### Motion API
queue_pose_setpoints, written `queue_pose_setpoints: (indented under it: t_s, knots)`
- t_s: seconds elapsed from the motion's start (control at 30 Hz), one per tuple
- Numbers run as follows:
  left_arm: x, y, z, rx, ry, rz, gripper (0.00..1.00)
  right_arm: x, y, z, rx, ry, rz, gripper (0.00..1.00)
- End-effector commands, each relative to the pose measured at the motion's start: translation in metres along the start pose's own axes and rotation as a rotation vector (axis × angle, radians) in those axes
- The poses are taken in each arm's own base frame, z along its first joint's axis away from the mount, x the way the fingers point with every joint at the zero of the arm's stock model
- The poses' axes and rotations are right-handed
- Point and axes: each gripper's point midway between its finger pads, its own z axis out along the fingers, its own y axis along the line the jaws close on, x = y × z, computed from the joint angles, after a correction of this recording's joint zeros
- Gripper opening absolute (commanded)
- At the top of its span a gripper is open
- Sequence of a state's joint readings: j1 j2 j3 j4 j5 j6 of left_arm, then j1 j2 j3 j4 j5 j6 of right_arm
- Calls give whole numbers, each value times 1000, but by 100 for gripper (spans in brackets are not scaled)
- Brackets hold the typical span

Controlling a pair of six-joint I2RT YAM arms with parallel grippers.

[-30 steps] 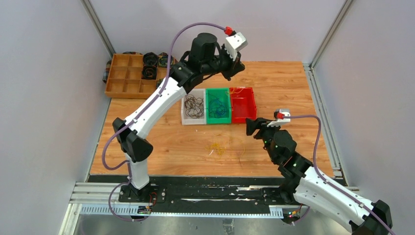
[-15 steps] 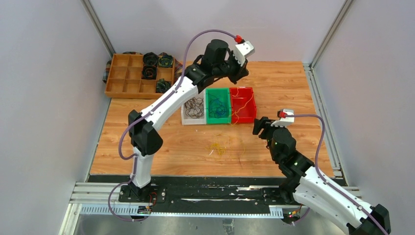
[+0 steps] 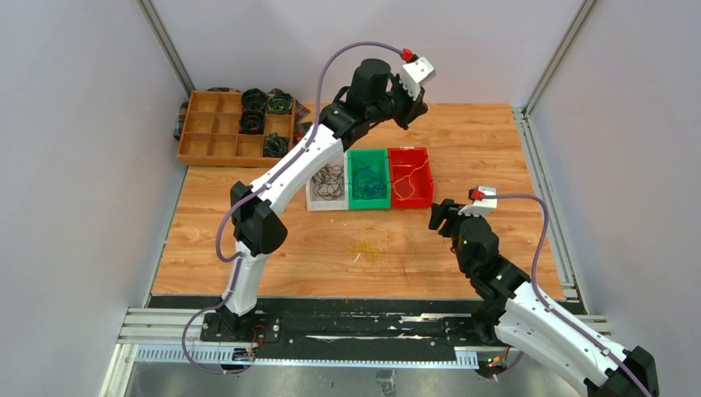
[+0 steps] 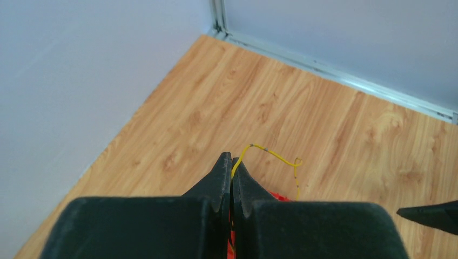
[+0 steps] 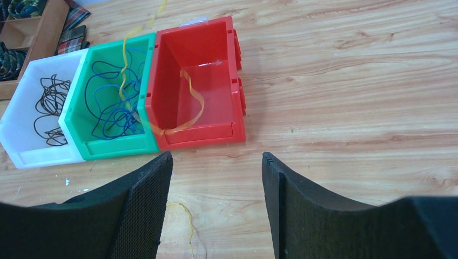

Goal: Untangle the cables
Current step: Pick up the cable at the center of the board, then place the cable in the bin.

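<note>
Left gripper [image 4: 231, 164] clamped on yellow cable [image 4: 270, 155], high above red bin [image 5: 202, 136] (strand trails down into it). Right gripper [image 5: 216, 159] jaws apart, empty. Blue cables [image 5: 110, 116] in green bin [image 5: 116, 147], dark cables [image 5: 48, 108] in white bin [image 5: 38, 156], 1 yellow tangle [image 3: 364, 248] on table [image 3: 479, 149].

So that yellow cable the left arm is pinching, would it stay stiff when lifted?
Probably floppy: the yellow cable droops in loose loops from the left end effector into the red bin. Likely very light, being hair-thin.
</note>
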State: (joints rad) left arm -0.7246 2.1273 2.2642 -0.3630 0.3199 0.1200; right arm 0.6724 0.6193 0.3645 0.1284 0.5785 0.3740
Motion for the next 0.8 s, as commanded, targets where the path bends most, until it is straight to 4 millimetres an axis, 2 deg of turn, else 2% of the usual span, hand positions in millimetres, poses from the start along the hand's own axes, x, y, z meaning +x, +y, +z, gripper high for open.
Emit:
queue_pose_setpoints:
  t_s: [0.0,0.17,0.43,0.77]
  knots:
    - [-37,11,-5,-36,-104,24,0,3,-7,2,28,7,14,61]
    - [-10,12,2,-40,-55,37,0,5,-7,2,29,14,24,60]
    - [59,15,20,-43,81,55,0,1,-15,-2,53,3,28,60]
    - [124,-12,45,21,187,-7,0,-10,-19,-5,70,-7,33,58]
